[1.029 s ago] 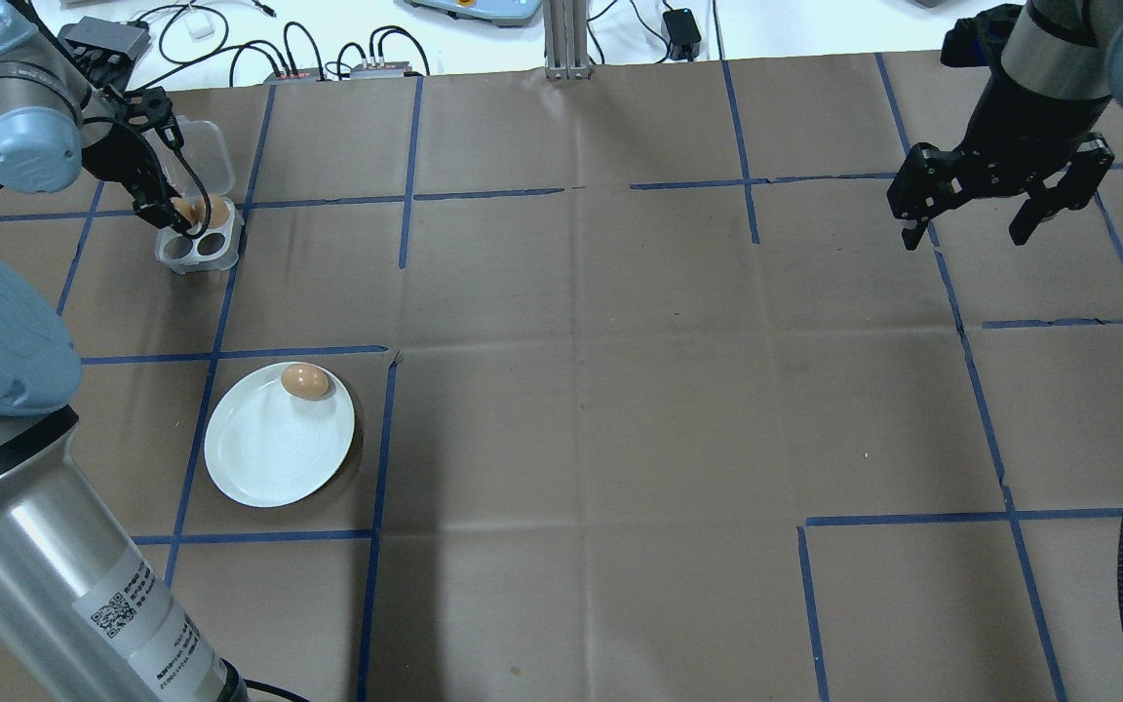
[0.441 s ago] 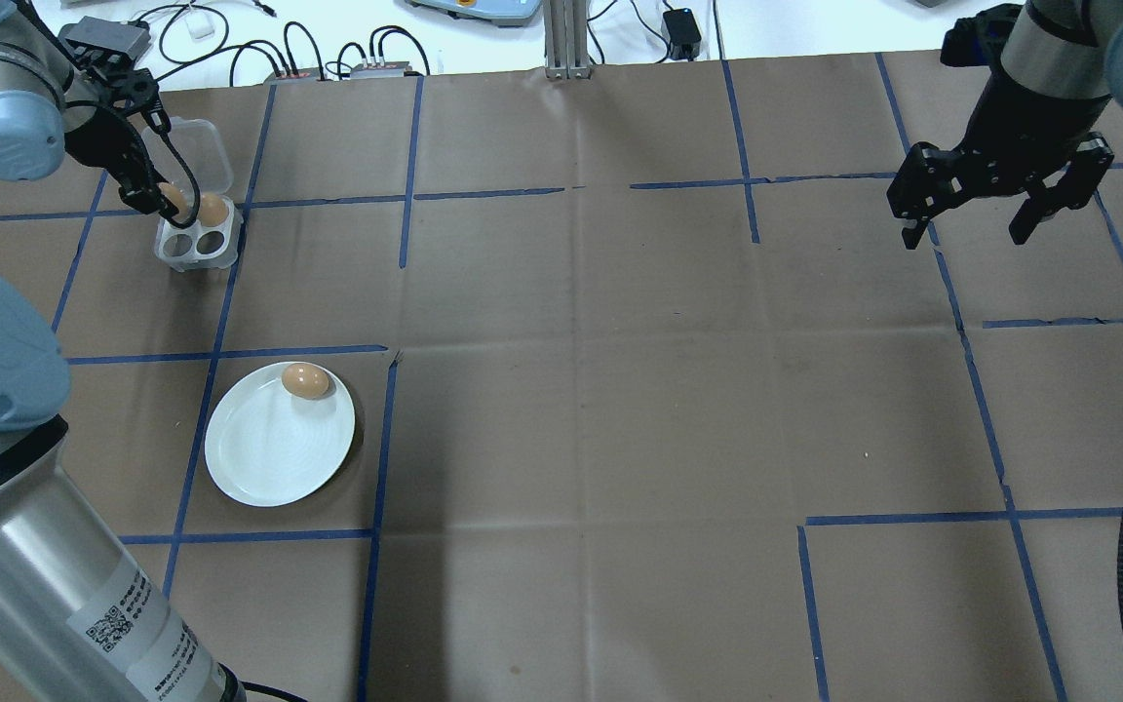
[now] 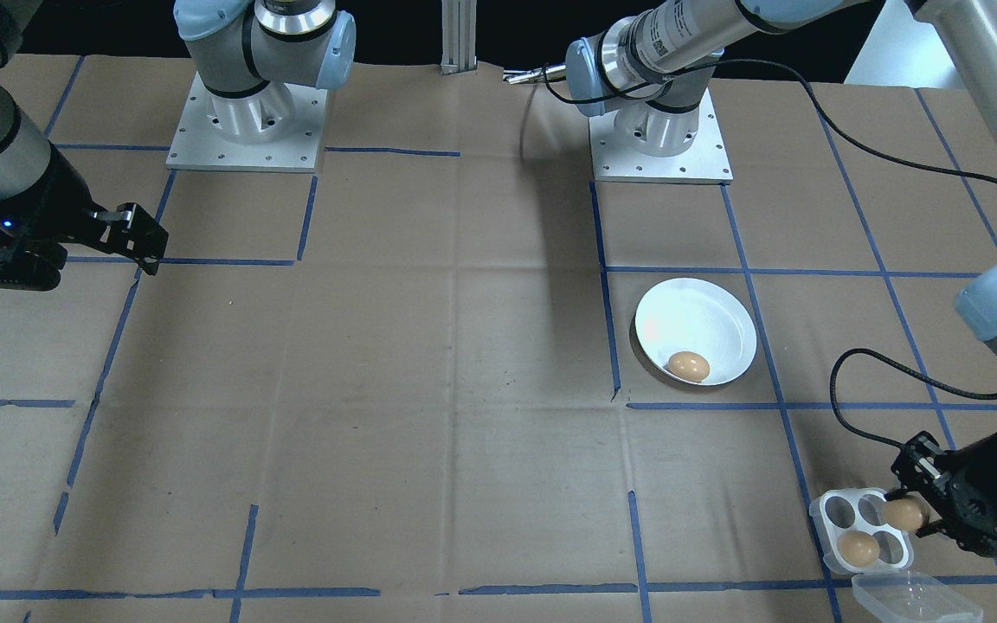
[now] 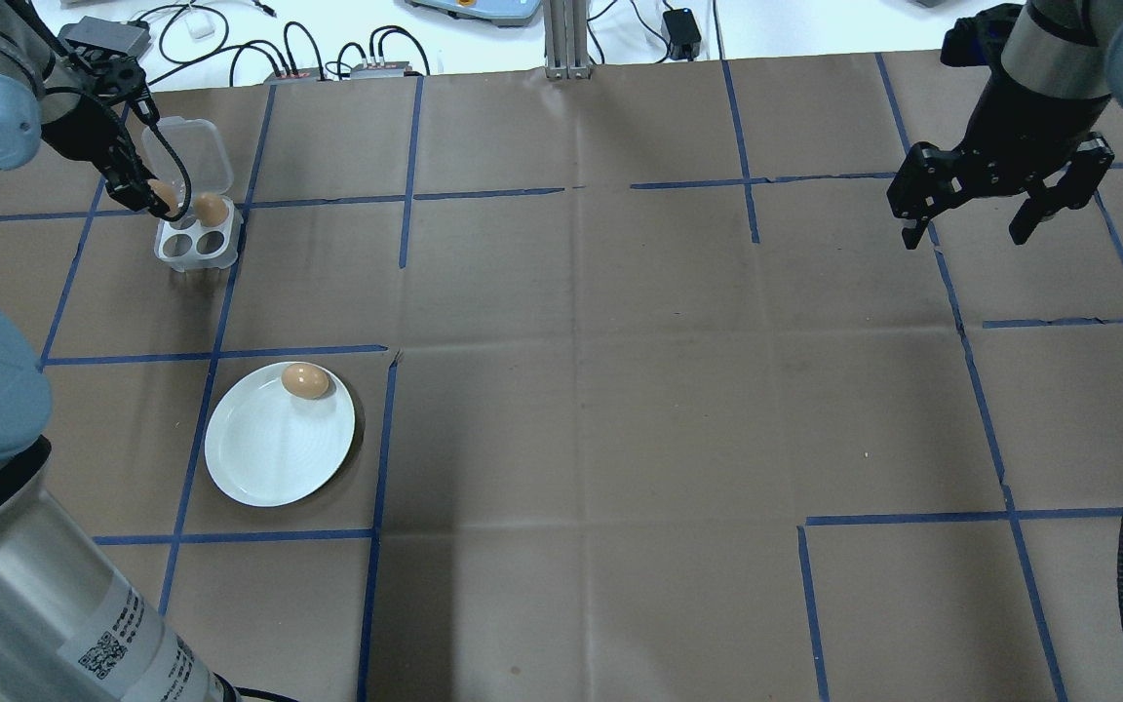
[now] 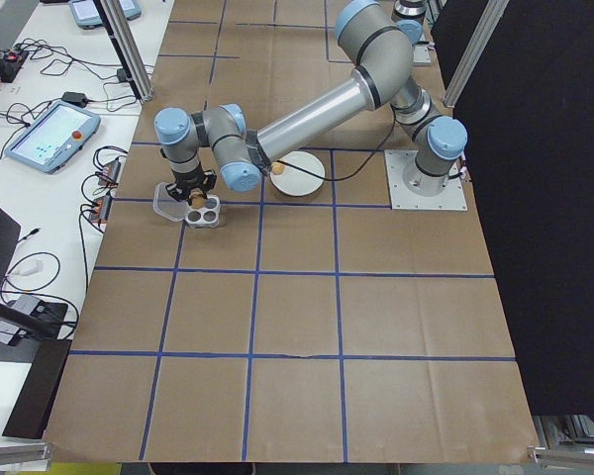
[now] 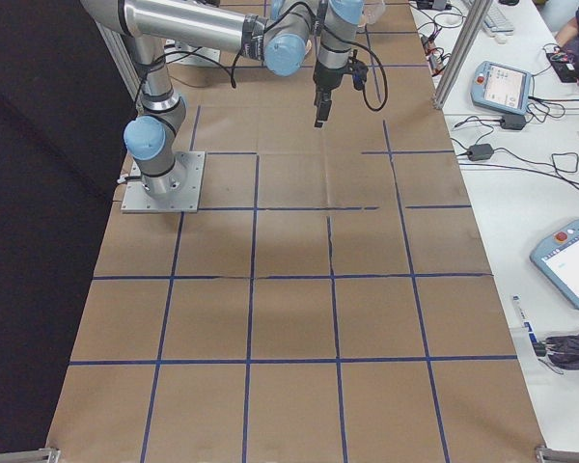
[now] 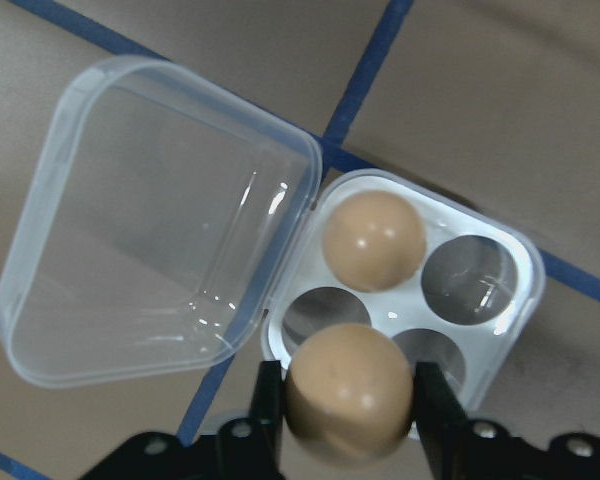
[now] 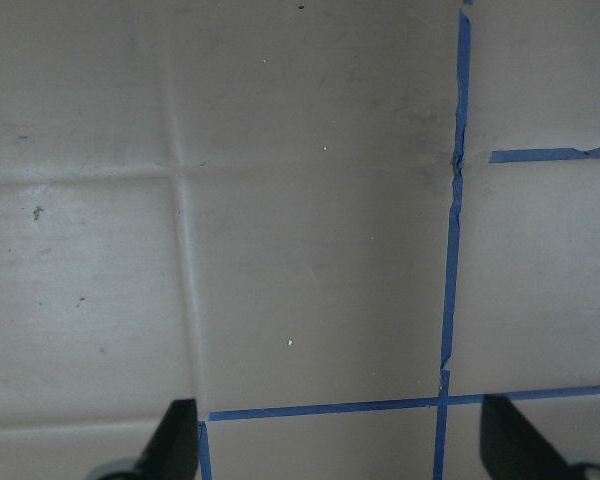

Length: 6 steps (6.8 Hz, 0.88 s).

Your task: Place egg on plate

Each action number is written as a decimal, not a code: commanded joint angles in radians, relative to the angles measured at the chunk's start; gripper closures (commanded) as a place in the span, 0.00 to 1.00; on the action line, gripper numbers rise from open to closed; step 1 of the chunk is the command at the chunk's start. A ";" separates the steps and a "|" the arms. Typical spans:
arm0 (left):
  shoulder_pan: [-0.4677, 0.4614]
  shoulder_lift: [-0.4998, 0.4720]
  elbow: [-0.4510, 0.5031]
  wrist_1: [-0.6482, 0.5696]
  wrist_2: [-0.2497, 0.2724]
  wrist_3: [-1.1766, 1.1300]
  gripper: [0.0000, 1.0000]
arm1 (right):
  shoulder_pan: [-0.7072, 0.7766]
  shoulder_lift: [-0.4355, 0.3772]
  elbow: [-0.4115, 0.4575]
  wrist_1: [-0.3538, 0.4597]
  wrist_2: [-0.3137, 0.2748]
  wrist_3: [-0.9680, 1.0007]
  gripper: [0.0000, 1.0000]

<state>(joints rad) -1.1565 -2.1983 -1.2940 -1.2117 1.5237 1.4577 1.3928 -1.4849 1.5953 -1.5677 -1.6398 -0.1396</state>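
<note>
Brown paper-covered table (image 4: 620, 390) gridded with blue tape (image 4: 406, 146).
White bench (image 6: 550, 193) along its edge carries cables and pendants (image 6: 500, 85).

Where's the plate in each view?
Front-facing: plate, right of centre.
Overhead: lower left.
Exterior left: upper centre, just below the near arm.
Exterior right, both wrist views: not in view.
Shared landmark: egg on its rim.
</note>
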 commanded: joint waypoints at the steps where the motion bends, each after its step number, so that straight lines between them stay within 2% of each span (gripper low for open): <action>1: -0.012 0.133 -0.203 0.001 -0.010 -0.154 0.79 | 0.000 0.000 0.000 0.000 0.000 0.000 0.00; 4: -0.043 0.334 -0.512 0.017 -0.023 -0.323 0.78 | 0.000 0.000 0.000 0.000 0.000 0.000 0.00; 5: -0.045 0.379 -0.622 0.050 -0.074 -0.391 0.77 | 0.000 0.000 0.000 0.000 0.000 0.000 0.00; 6: -0.045 0.390 -0.736 0.192 -0.079 -0.427 0.74 | 0.000 0.000 0.000 0.000 0.000 0.000 0.00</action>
<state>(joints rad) -1.1993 -1.8384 -1.9025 -1.1306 1.4646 1.0850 1.3928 -1.4849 1.5953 -1.5677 -1.6398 -0.1396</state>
